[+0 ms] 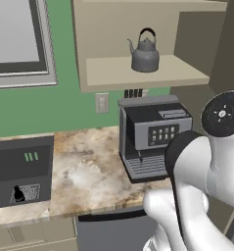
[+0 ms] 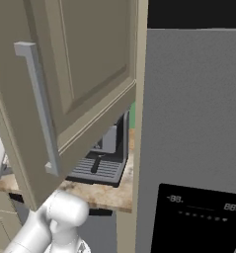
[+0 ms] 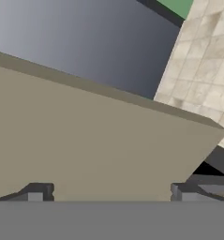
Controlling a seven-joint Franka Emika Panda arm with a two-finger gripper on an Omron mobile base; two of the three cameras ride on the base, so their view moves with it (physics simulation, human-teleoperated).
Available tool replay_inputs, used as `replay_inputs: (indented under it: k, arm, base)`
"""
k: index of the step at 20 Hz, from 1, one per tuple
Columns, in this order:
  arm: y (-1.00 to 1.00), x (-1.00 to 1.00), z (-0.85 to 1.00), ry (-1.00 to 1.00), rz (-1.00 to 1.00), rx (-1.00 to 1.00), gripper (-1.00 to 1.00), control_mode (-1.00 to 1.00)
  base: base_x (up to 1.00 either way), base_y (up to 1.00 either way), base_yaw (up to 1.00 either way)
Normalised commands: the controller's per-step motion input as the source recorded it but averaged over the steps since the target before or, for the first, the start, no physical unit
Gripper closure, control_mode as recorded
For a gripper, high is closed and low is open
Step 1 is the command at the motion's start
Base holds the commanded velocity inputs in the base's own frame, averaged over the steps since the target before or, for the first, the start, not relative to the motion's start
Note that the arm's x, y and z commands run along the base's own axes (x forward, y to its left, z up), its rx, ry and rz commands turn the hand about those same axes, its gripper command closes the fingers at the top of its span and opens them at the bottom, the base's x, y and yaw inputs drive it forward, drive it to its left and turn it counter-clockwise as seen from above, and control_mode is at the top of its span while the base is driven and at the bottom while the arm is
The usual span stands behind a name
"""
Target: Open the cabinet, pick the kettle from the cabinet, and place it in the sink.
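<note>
A green wall (image 1: 64, 105) backs the marbled tan stone counter (image 1: 84, 169) I am parked at. Going left to right in the left base view, I see the grey-framed window (image 1: 20, 44) at the upper left, then a dark grey sink set into the counter's left end. Next comes the beige-tan wall cabinet (image 1: 104, 73), standing open, with the small squat dark grey metal kettle (image 1: 145, 51) upright on its shelf, its curved spout pointing left toward the window and its arched loop handle rising straight above the lid. Its long axis, from spout to body, runs left to right along the shelf. Below it the boxy grey and black coffee machine (image 1: 152, 135) sits on the counter, and my white arm (image 1: 197, 186) rises at the lower right.

In the right base view the cabinet's raised-panel door (image 2: 85, 64) is swung out toward me, its long vertical grey bar handle (image 2: 38, 106) on the left, and a tall grey refrigerator with a black display panel (image 2: 193, 123) lies to the right.

In the hand view my claw (image 3: 108, 192) has its two dark fingertips (image 3: 36, 192) spread wide apart with nothing between them, close in front of a flat tan panel (image 3: 94, 145). Beyond the claw lie a grey surface (image 3: 85, 42) and pale tiled floor (image 3: 202, 70). I cannot tell from the hand view where the kettle lies relative to the claw.
</note>
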Motion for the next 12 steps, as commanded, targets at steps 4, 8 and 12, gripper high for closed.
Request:
replay_inputs:
  k: [4, 8, 12]
  arm:
    - [-0.5, -0.16, 0.03, 0.04, -0.03, 0.0, -1.0, -1.0]
    - [-0.44, -0.08, 0.02, 0.08, -0.01, 0.0, -1.0, -1.0]
    - [-0.22, 0.01, 0.0, 0.14, 0.0, -0.01, -1.0, -1.0]
  base:
    - [0.0, 0.0, 0.0]
    - [0.0, 0.0, 0.0]
    - [0.0, 0.0, 0.0]
